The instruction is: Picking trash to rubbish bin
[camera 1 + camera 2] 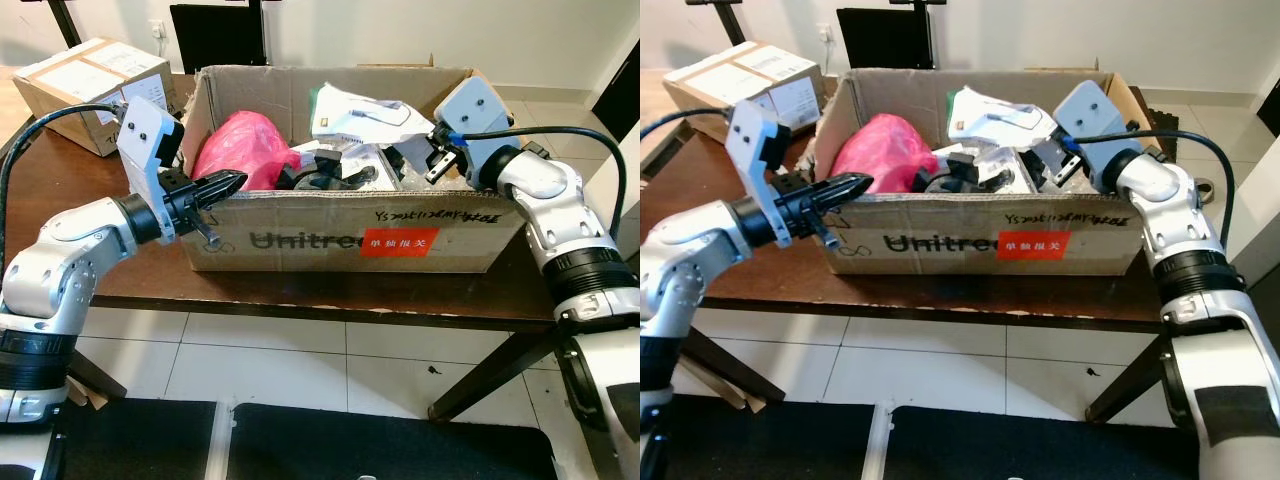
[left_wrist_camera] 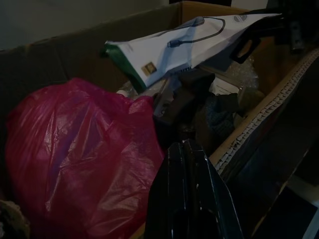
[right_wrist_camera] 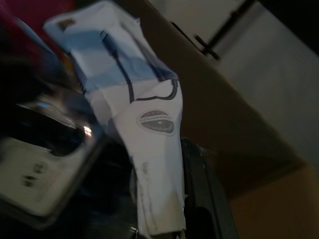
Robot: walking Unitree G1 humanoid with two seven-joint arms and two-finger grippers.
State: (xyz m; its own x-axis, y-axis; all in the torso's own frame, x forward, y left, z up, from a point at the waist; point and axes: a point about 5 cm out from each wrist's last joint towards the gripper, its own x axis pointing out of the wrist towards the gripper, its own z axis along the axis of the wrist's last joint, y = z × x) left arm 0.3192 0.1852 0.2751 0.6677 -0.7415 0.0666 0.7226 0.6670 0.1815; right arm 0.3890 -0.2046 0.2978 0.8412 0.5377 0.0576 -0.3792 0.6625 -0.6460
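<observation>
An open cardboard box (image 1: 330, 235) on a dark wooden table (image 1: 60, 190) holds trash: a crumpled pink plastic bag (image 1: 240, 148), a white package (image 1: 355, 115) printed with a cable, and dark items beneath. My left gripper (image 1: 232, 182) is shut and empty, its tips over the box's left front edge, pointing at the pink bag (image 2: 75, 154). My right gripper (image 1: 437, 150) reaches into the right end of the box. It is shut on the white package (image 3: 149, 149), which is raised above the other trash.
A smaller taped cardboard box (image 1: 90, 75) sits at the table's back left. Black cables loop over both arms. Tiled floor and black mats (image 1: 300, 440) lie in front of the table. A dark screen (image 1: 215, 35) stands behind the box.
</observation>
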